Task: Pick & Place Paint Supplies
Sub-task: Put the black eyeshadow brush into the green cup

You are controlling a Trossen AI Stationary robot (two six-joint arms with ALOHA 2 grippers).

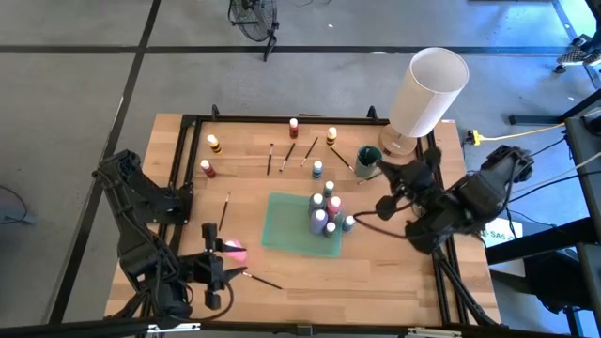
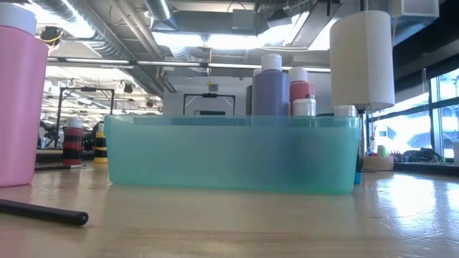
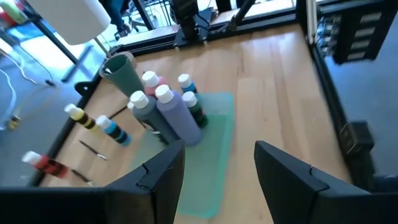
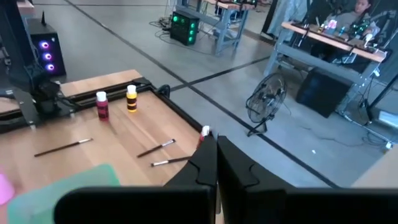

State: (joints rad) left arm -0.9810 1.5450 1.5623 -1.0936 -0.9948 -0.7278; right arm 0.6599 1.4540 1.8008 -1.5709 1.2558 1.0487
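Note:
A teal tray [image 1: 286,225] lies mid-table. Several small paint bottles [image 1: 327,211] stand on its right part, shown upright in the low view [image 2: 283,86]. A pink bottle [image 1: 233,251] stands on the wood near the front left, tall at the low view's left edge [image 2: 18,100]. Loose bottles [image 1: 294,127] and thin brushes [image 1: 288,155] lie on the far part of the table. My left gripper [image 1: 216,250] hovers open beside the pink bottle, with nothing between its fingers [image 3: 219,180]. My right gripper [image 1: 383,207] is shut on a thin brush, raised right of the tray.
A large white cylinder [image 1: 427,94] stands at the far right, with a dark green cup [image 1: 368,160] beside it. One brush [image 1: 263,280] lies near the front edge, seen close in the low view [image 2: 43,211]. Another brush [image 1: 224,211] lies left of the tray. A black frame [image 1: 178,160] borders the table.

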